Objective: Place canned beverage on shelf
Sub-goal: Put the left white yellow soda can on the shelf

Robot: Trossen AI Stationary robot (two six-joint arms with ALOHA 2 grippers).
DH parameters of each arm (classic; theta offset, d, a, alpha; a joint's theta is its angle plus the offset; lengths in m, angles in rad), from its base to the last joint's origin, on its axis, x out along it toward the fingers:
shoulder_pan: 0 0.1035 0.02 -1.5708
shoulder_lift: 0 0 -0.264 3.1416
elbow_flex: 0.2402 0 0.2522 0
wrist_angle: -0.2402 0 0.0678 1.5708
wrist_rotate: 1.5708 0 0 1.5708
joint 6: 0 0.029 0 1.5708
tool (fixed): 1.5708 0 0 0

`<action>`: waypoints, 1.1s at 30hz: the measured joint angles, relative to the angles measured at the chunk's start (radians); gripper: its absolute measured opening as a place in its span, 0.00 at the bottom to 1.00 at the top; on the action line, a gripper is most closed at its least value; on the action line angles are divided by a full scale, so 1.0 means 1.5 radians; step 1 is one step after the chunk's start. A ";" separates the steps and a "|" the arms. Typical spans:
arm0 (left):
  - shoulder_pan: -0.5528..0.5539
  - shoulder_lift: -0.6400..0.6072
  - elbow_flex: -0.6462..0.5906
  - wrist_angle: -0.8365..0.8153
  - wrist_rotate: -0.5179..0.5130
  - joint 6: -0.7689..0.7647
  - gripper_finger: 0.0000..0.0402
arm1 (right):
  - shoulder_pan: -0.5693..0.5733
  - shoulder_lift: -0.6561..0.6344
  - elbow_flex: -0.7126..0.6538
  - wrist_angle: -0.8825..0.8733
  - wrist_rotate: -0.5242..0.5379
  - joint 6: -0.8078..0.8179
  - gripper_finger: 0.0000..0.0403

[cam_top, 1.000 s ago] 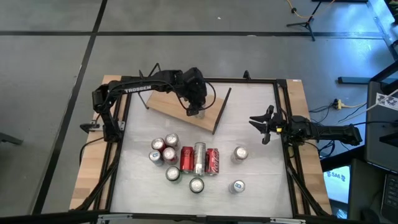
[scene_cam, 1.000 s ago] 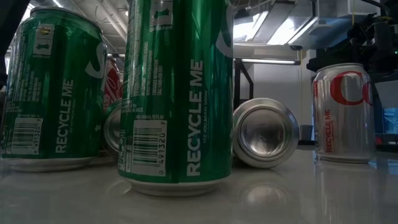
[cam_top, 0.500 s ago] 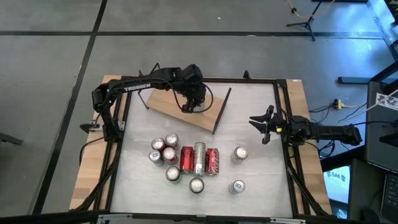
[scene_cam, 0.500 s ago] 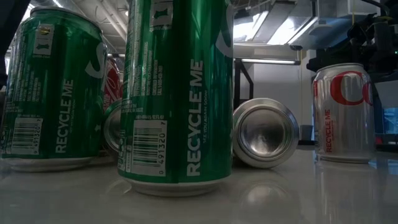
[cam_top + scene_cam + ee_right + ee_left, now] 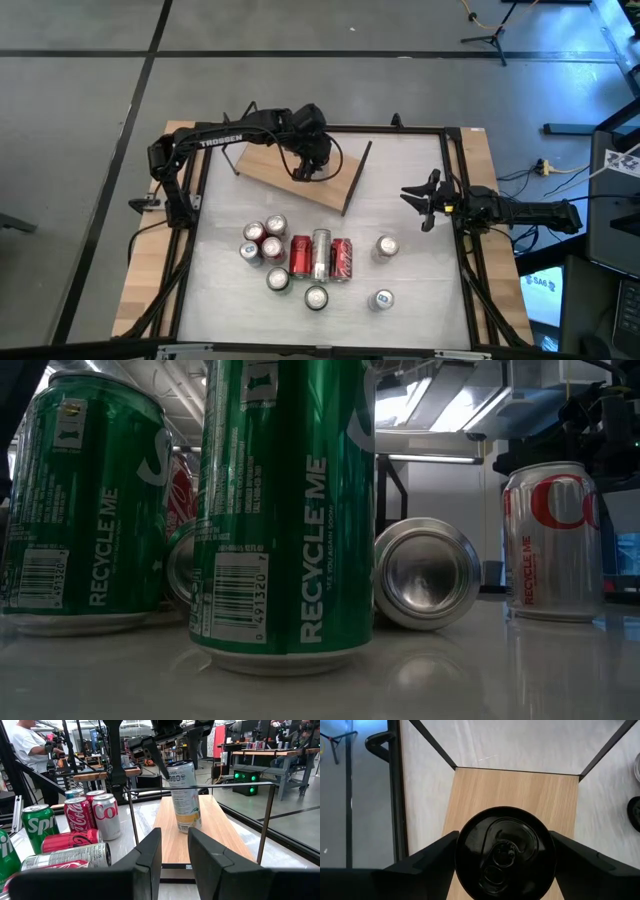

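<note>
The shelf is a light wooden board on thin black wire supports at the table's far left. A dark-topped canned beverage with a pale printed wall stands on the board. My left gripper reaches down over the can from above and is shut on it. My right gripper waits at the table's right edge, pointing level toward the shelf. Its fingers are slightly apart with nothing between them. My left gripper has the can's upper wall between its two fingers, one on each side, with no gap showing. The fingers slant down from above. The can's base rests on the shelf board and the can leans a little.
Several cans stand or lie in a cluster at the table's middle and near side, with two more to their right. Green cans fill the low view. A black frame rims the table. A person stands beyond it.
My left gripper has rolled about its own axis above the shelf while staying over the same spot. The can, which showed just past the gripper a second ago, still shows partly beside it in the high view.
</note>
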 joint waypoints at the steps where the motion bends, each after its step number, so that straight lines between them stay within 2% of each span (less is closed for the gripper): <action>1: 0.000 0.000 0.000 0.000 0.000 -0.002 0.68 | 0.000 0.000 0.000 0.000 0.000 0.000 0.23; 12: 0.000 0.000 0.000 0.007 -0.002 -0.011 0.72 | 0.000 0.000 0.000 0.000 0.000 0.000 0.23; 28: 0.000 0.000 0.000 0.006 -0.002 -0.011 0.91 | 0.000 0.000 0.000 0.001 0.013 0.000 0.23; 33: 0.000 0.000 0.000 0.006 -0.054 -0.011 0.92 | 0.000 0.000 0.000 0.004 0.032 0.000 0.23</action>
